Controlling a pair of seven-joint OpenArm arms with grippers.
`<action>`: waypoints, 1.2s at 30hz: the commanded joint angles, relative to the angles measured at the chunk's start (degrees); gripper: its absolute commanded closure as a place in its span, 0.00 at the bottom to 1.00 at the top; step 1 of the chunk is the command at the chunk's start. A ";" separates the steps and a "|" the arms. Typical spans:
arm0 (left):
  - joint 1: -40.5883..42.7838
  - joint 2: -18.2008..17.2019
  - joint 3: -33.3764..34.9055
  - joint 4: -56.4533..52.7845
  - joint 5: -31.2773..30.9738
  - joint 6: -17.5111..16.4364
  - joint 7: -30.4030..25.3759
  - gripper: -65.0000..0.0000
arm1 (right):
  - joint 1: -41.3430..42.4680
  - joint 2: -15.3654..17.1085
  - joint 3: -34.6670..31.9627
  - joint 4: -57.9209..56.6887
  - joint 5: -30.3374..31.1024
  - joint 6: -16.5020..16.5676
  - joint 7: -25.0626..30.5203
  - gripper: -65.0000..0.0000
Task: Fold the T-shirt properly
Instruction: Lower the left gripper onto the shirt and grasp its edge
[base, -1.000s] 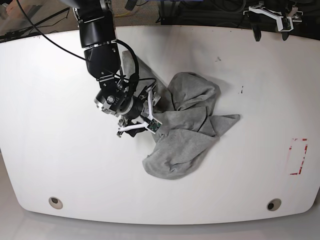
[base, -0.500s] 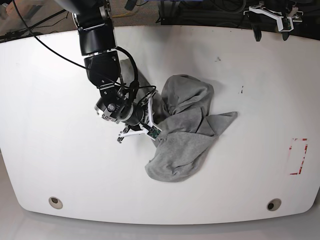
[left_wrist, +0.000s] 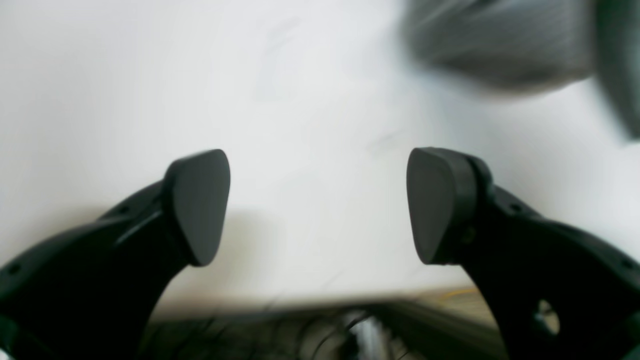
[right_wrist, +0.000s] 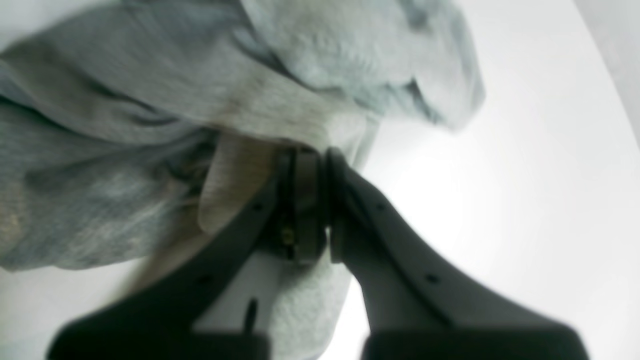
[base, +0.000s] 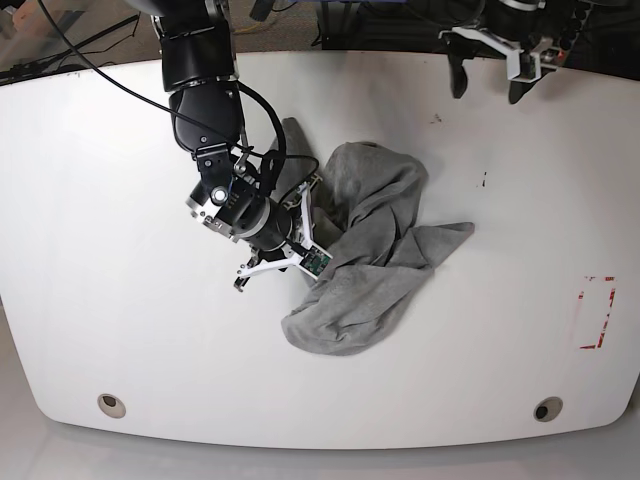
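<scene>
The T-shirt (base: 375, 250) is a plain heather-grey heap, crumpled in the middle of the white table (base: 120, 300). My right gripper (base: 308, 205) sits at its left edge, shut on a fold of the cloth. In the right wrist view the fingers (right_wrist: 345, 200) are pressed together with T-shirt (right_wrist: 150, 100) fabric pinched at the tips of the gripper (right_wrist: 312, 162). My left gripper (base: 485, 80) hangs open above the far edge of the table. In the left wrist view it (left_wrist: 317, 205) holds nothing, and the T-shirt (left_wrist: 500, 45) is a blur at upper right. No lettering or tag shows.
A red taped rectangle (base: 597, 313) marks the table's right side. Two round holes (base: 111, 404) (base: 547, 409) sit near the front edge. Small dark marks (base: 437, 118) dot the far part. Cables run behind the back edge.
My right gripper has shut on the shirt's left fold and lifted it, shifting the heap a little to the left. The left gripper has swung leftward along the far edge.
</scene>
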 joint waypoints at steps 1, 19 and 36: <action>-1.78 -0.52 1.04 0.86 -0.07 0.45 1.75 0.20 | 0.93 -0.02 0.13 2.25 0.30 -0.34 1.13 1.00; -23.85 0.01 10.97 -2.83 -0.07 0.45 19.25 0.20 | -0.82 0.07 0.22 5.85 0.30 -0.34 0.51 1.00; -33.52 0.36 15.98 -17.25 -0.07 0.36 19.77 0.96 | 0.41 0.24 0.48 6.47 0.30 -0.34 0.43 1.00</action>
